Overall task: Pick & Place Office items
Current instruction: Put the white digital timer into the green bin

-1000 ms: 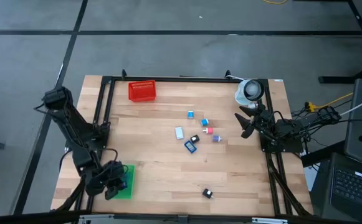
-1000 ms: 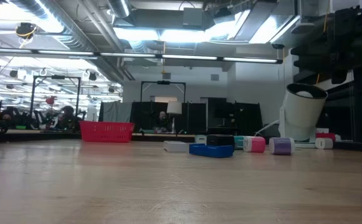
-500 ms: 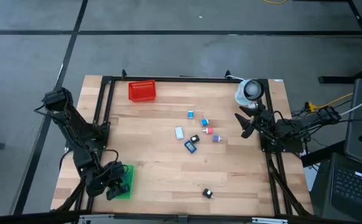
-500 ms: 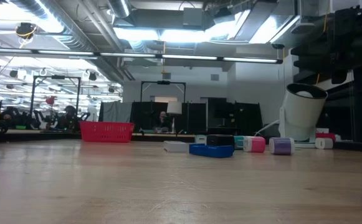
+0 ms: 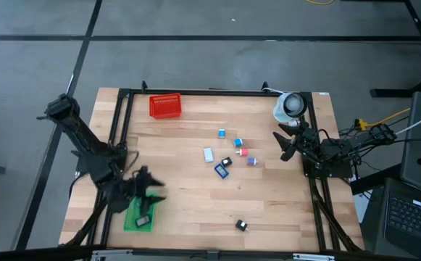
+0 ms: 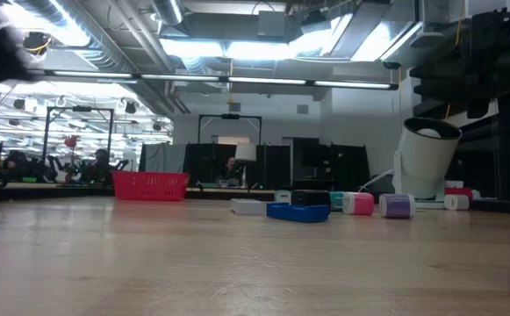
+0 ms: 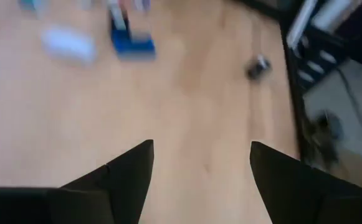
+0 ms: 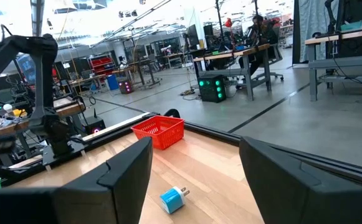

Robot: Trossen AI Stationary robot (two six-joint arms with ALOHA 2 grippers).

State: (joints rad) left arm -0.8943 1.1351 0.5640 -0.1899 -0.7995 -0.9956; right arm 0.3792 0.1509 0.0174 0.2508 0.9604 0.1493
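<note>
Several tiny office items lie near the table's middle: blue pieces (image 5: 222,171) (image 5: 222,133), a pale one (image 5: 209,154), a pink one (image 5: 243,152), a purple one (image 5: 252,161) and a black one (image 5: 227,162). Another black piece (image 5: 240,225) lies alone near the near edge. A small dark piece (image 5: 143,220) rests on the flat green tray (image 5: 132,221). My left gripper (image 5: 151,191) hangs open just beyond the tray, blurred; its wrist view (image 7: 200,149) looks toward the blue piece (image 7: 131,40). My right gripper (image 5: 282,145) waits open at the right edge.
A red mesh basket (image 5: 165,106) stands at the far left of the table and shows in the low view (image 6: 149,185) and the right wrist view (image 8: 159,132). A white cylindrical device (image 5: 290,106) stands at the far right corner. Bare wood lies between tray and items.
My left gripper has swung off the green tray, toward the table's far edge and right toward the middle, moving fast enough to blur. The tray now shows uncovered with a small dark piece on it. The right arm has kept still.
</note>
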